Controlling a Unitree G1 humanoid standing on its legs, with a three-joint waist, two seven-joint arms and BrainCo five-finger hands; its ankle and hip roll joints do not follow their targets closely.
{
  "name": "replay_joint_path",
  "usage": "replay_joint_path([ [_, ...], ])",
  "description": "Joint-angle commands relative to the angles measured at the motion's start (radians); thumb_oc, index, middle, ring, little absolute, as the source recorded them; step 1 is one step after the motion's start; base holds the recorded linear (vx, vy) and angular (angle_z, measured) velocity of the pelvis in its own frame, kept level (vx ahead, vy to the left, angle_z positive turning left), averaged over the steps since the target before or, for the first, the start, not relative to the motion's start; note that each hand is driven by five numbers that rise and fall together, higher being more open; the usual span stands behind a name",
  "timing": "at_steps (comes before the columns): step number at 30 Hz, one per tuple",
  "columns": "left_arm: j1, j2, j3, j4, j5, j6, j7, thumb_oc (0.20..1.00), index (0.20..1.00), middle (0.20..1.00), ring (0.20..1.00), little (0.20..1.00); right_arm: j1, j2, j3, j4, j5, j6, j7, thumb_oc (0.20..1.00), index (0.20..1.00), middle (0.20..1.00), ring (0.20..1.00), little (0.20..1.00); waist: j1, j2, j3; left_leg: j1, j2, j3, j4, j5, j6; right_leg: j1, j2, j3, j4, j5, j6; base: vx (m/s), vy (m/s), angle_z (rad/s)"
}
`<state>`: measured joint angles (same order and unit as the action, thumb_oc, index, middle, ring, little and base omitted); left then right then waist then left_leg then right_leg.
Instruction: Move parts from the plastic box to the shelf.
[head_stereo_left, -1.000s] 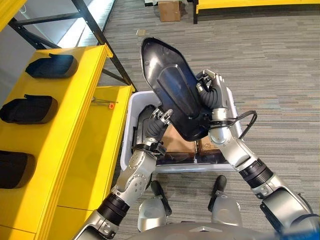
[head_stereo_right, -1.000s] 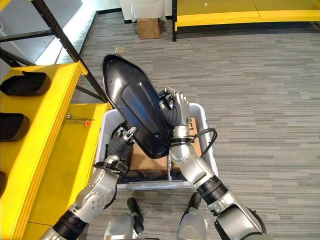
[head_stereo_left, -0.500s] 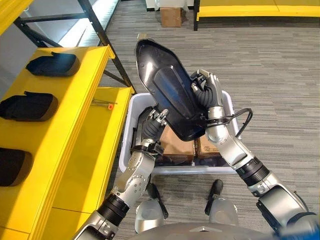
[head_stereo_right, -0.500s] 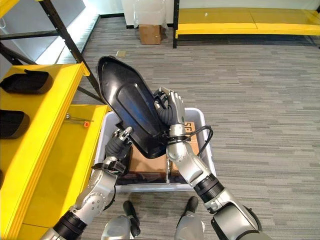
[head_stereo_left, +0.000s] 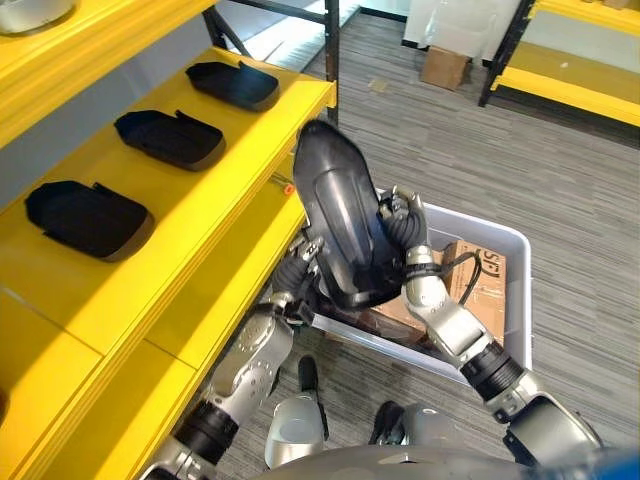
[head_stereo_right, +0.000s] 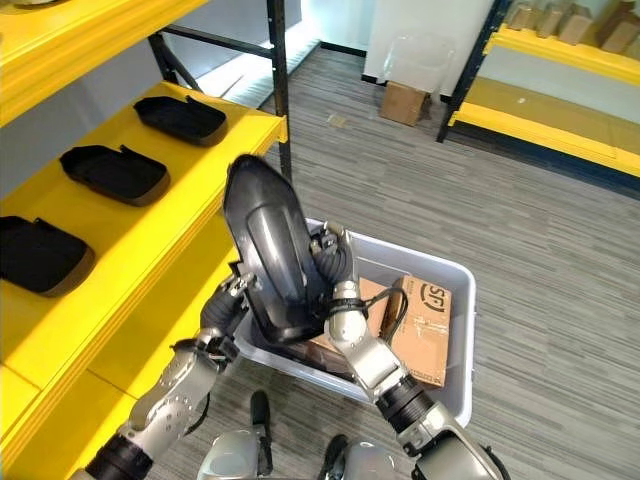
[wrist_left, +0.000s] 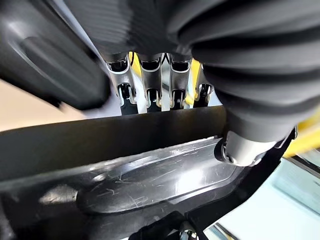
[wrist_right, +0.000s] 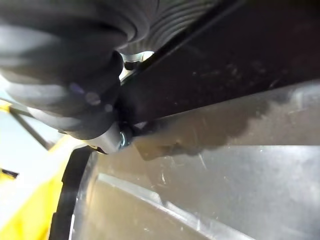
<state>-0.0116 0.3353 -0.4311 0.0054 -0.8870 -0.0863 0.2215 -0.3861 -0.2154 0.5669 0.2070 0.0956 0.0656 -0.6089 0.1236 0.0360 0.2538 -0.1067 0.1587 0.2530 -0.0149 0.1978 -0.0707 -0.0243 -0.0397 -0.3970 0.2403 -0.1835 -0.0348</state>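
Note:
A large black moulded part (head_stereo_left: 340, 215) stands nearly upright above the white plastic box (head_stereo_left: 508, 300), close to the yellow shelf's edge (head_stereo_left: 255, 165). My left hand (head_stereo_left: 303, 265) grips its lower left edge; in the left wrist view its fingers (wrist_left: 149, 92) hook over the rim of the part (wrist_left: 150, 175). My right hand (head_stereo_left: 402, 225) is curled round the right edge, seen close against the part (wrist_right: 225, 160) in the right wrist view. Three similar black parts (head_stereo_left: 168, 138) lie in a row on the shelf.
Cardboard boxes (head_stereo_left: 478, 275) fill the plastic box. A lower yellow shelf level (head_stereo_left: 205, 300) runs beside the box. A black upright post (head_stereo_left: 332, 40) stands at the shelf's far end. Beyond lie a cardboard carton (head_stereo_left: 445, 68) and another yellow rack (head_stereo_left: 575, 90).
The camera has swung toward the shelf, so the whole picture has shifted. Both hands keep hold of the black part, which now stands steeper and nearer the shelf edge.

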Motion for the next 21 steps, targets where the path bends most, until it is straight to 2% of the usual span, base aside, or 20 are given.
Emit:
replay_joint_path([
  [1,-0.150,-0.084,0.005,-0.133,0.013,-0.139,-0.097,0.200,0.200,0.200,0.200,0.200,0.012,-0.004,0.016,-0.055,0.034,-0.027,0.019,0.200,0.200,0.200,0.200,0.200,-0.011,-0.015,0.042,-0.057,0.007,0.091,0.017,-0.012,-0.043,0.089,-0.006,-0.025,-0.058,0.026,0.037,-0.24,-0.071,0.35],
  [2,-0.152,-0.087,0.000,-0.118,0.016,-0.138,-0.111,0.200,0.200,0.200,0.200,0.200,0.026,-0.010,0.019,-0.074,0.034,-0.017,0.003,0.200,0.200,0.200,0.200,0.200,-0.039,-0.014,0.052,-0.060,0.037,0.191,0.041,-0.006,-0.045,0.102,-0.020,-0.062,-0.089,0.049,0.043,-0.38,-0.059,0.43],
  [3,-0.157,-0.084,-0.008,-0.101,0.007,-0.130,-0.137,0.200,0.200,0.200,0.200,0.200,0.047,-0.019,0.021,-0.085,0.025,-0.024,-0.013,0.200,0.200,0.200,0.200,0.200,-0.072,-0.017,0.053,-0.038,0.060,0.296,0.090,-0.029,-0.039,0.108,-0.036,-0.098,-0.119,0.074,0.048,-0.50,-0.023,1.42],
  [5,-0.150,-0.074,-0.011,-0.106,0.007,-0.146,-0.139,0.200,0.200,0.200,0.200,0.200,0.064,-0.024,0.021,-0.060,0.016,-0.058,0.012,0.200,0.200,0.200,0.200,0.200,-0.077,-0.030,0.049,-0.013,0.070,0.290,0.197,-0.102,-0.022,0.097,-0.055,-0.100,-0.111,0.078,0.041,-0.48,0.037,1.60],
  [6,-0.147,-0.072,-0.009,-0.111,0.009,-0.146,-0.140,0.200,0.200,0.200,0.200,0.200,0.058,-0.023,0.018,-0.046,0.014,-0.067,0.022,0.200,0.200,0.200,0.200,0.200,-0.077,-0.037,0.047,0.002,0.068,0.289,0.245,-0.149,-0.011,0.092,-0.062,-0.099,-0.114,0.080,0.040,-0.35,0.068,0.64],
  [8,-0.143,-0.072,-0.008,-0.118,0.014,-0.149,-0.142,0.200,0.200,0.200,0.200,0.200,0.046,-0.023,0.020,-0.026,0.014,-0.076,0.034,0.200,0.200,0.200,0.200,0.200,-0.076,-0.049,0.041,0.037,0.070,0.299,0.315,-0.207,0.003,0.088,-0.073,-0.107,-0.125,0.082,0.034,-0.34,0.128,0.28],
  [9,-0.144,-0.073,-0.007,-0.127,0.030,-0.147,-0.138,0.200,0.200,0.200,0.200,0.200,0.034,-0.025,0.029,-0.024,0.020,-0.072,0.037,0.200,0.200,0.200,0.200,0.200,-0.077,-0.056,0.028,0.063,0.085,0.298,0.382,-0.219,-0.005,0.086,-0.077,-0.118,-0.137,0.081,0.028,-0.35,0.183,0.46],
  [13,-0.149,-0.075,-0.004,-0.138,0.042,-0.145,-0.124,0.200,0.200,0.200,0.200,0.200,0.025,-0.034,0.038,-0.037,0.017,-0.080,0.049,0.200,0.200,0.200,0.200,0.200,-0.076,-0.052,-0.008,0.117,0.095,0.273,0.395,-0.216,-0.021,0.061,-0.093,-0.148,-0.133,0.076,0.022,-0.34,0.375,0.60],
  [14,-0.186,-0.074,-0.006,-0.117,0.041,-0.133,-0.118,0.200,0.200,0.200,0.200,0.200,0.008,-0.052,0.044,-0.083,0.004,-0.082,0.044,0.200,0.200,0.200,0.200,0.200,-0.089,-0.020,-0.046,0.191,0.052,0.263,0.226,-0.238,-0.011,0.008,-0.139,-0.203,-0.092,0.092,0.048,-0.47,0.819,0.64],
  [15,-0.198,-0.072,-0.010,-0.106,0.041,-0.128,-0.113,0.200,0.200,0.200,0.200,0.200,0.010,-0.056,0.044,-0.092,0.014,-0.079,0.039,0.200,0.200,0.200,0.200,0.200,-0.095,-0.011,-0.054,0.208,0.032,0.270,0.161,-0.247,-0.001,-0.003,-0.170,-0.226,-0.069,0.101,0.067,-0.52,1.067,1.50],
  [16,-0.200,-0.068,-0.023,-0.096,0.051,-0.100,-0.110,0.200,0.200,0.200,0.200,0.200,0.017,-0.052,0.040,-0.105,0.027,-0.068,0.027,0.200,0.200,0.200,0.200,0.200,-0.094,-0.005,-0.054,0.213,0.007,0.260,0.119,-0.270,0.028,-0.006,-0.229,-0.223,-0.058,0.156,0.116,-0.21,0.594,1.51],
  [20,-0.189,-0.060,-0.030,-0.100,0.069,-0.089,-0.115,0.200,0.200,0.200,0.200,0.200,0.019,-0.031,0.042,-0.107,0.021,-0.052,0.027,0.200,0.200,0.200,0.200,0.200,-0.075,0.003,-0.052,0.219,-0.026,0.234,0.091,-0.286,0.053,-0.012,-0.311,-0.220,-0.066,0.246,0.170,-0.13,0.370,0.73],
  [21,-0.183,-0.048,-0.030,-0.106,0.074,-0.070,-0.115,0.200,0.200,0.200,0.200,0.200,0.028,-0.018,0.039,-0.110,0.013,-0.046,0.019,0.200,0.200,0.200,0.200,0.200,-0.067,0.008,-0.052,0.223,-0.050,0.204,0.059,-0.283,0.065,-0.014,-0.341,-0.184,-0.091,0.299,0.198,-0.13,0.389,0.46],
])
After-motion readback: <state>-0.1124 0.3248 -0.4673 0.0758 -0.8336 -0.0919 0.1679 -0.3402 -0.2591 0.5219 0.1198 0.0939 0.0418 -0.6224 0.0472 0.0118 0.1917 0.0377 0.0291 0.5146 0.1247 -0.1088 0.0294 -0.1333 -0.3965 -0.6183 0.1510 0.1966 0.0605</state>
